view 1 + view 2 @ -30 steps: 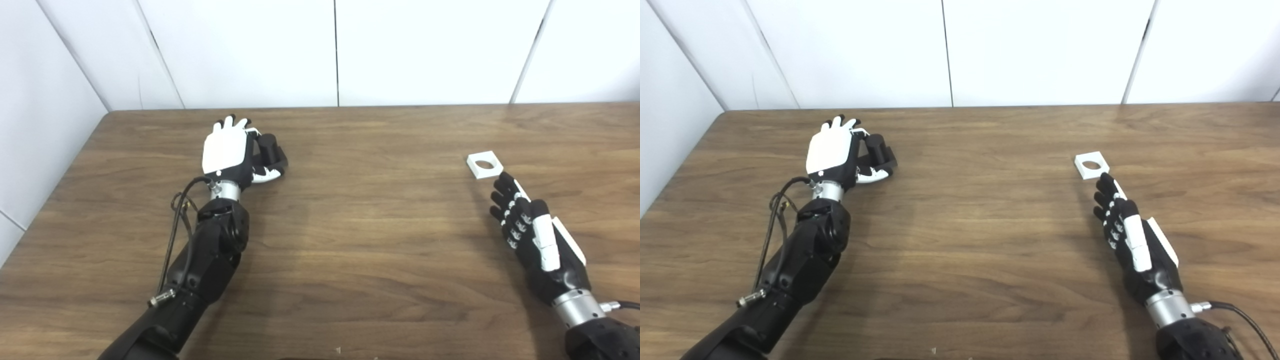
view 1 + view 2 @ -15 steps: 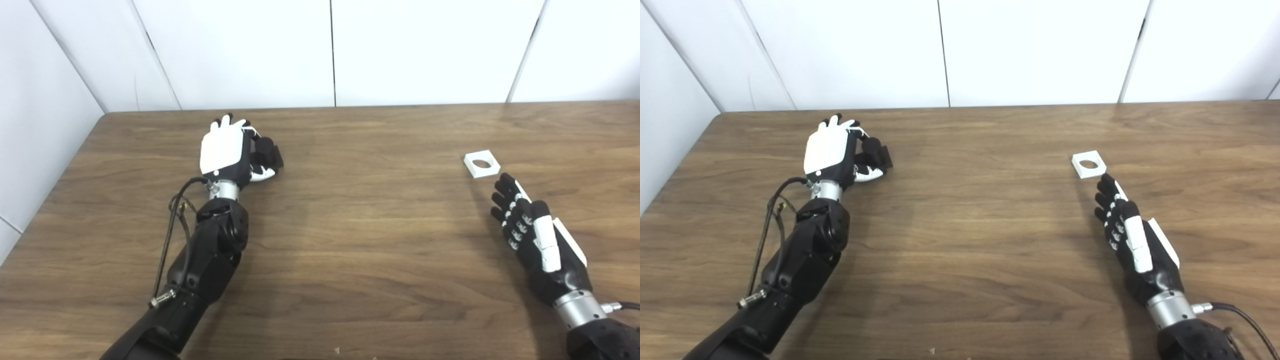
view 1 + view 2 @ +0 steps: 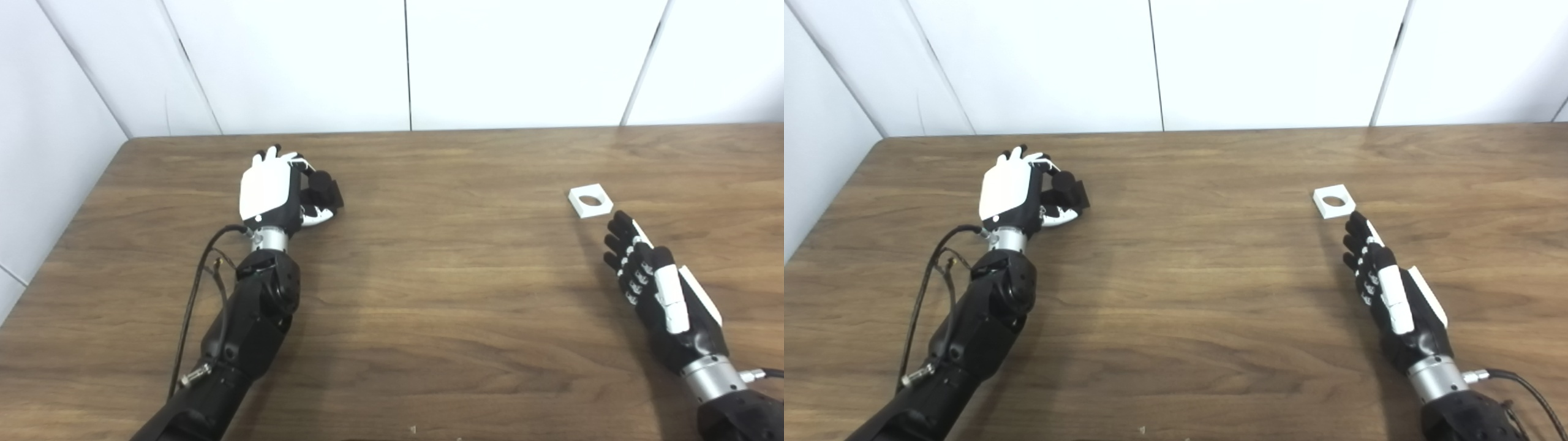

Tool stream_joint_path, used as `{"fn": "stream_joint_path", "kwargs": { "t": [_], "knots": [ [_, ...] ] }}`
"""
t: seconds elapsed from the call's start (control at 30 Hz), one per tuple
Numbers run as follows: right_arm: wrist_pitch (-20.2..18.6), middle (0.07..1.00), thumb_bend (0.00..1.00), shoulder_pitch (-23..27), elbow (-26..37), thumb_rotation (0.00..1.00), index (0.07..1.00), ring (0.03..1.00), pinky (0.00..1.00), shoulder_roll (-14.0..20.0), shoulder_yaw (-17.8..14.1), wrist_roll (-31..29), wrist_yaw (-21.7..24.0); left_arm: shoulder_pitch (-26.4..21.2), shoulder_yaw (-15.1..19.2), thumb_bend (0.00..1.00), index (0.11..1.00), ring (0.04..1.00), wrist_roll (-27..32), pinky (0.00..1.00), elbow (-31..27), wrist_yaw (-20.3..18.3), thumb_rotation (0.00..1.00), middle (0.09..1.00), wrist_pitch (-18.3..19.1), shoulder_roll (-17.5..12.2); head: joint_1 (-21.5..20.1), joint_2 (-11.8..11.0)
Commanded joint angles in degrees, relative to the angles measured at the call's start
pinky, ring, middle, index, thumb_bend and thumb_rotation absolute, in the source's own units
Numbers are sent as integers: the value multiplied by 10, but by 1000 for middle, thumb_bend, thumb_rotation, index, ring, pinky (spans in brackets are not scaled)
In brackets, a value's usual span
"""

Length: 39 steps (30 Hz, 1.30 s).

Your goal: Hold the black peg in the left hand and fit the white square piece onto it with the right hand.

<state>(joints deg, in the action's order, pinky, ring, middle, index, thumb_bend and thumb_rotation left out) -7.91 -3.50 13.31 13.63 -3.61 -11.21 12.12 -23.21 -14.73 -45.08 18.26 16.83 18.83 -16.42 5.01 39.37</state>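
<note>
Now left hand (image 3: 269, 191) grips black peg (image 3: 323, 187).

The left robot hand (image 3: 267, 192) shows mostly its white back, which covers its palm and much of its fingers. The black peg (image 3: 323, 189) shows only in part beside it, the rest hidden behind the hand; whether the fingers fully close on it cannot be told. Both arms are cut off by the bottom edge. The right robot hand (image 3: 657, 300) lies edge-on, its palm side out of sight. The tabletop (image 3: 441, 294) runs past the right and near edges, and its near left corner is cropped.
</note>
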Motion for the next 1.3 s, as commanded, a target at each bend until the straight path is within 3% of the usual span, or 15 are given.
{"fn": "stream_joint_path", "kwargs": {
  "t": [0.0, 0.43, 0.8, 1.27],
  "knots": [
    [21, 1000, 686, 16, 13, 1000, 1000, 1000, 1000, 4, 0, -5, 7, 7, 2, 524, 480, 979, -2, 1000, -26, -12, 67, 837, 5, -6, 0, 1],
    [23, 1000, 706, 23, -2, 1000, 1000, 1000, 1000, -9, 19, 20, 1, 82, -3, 526, 481, 990, 2, 1000, -209, -113, 68, 844, 48, 17, -5, 3],
    [13, 1000, 726, 26, 2, 1000, 1000, 1000, 1000, -29, 33, 38, -13, 143, -46, 524, 483, 990, -41, 1000, -335, -194, 75, 867, 50, 27, -23, 6],
    [5, 1000, 724, 26, 9, 1000, 1000, 1000, 1000, -41, 35, 42, -26, 201, -94, 523, 484, 991, -92, 1000, -371, -219, 78, 855, 15, 72, -35, 9]
  ]
}}
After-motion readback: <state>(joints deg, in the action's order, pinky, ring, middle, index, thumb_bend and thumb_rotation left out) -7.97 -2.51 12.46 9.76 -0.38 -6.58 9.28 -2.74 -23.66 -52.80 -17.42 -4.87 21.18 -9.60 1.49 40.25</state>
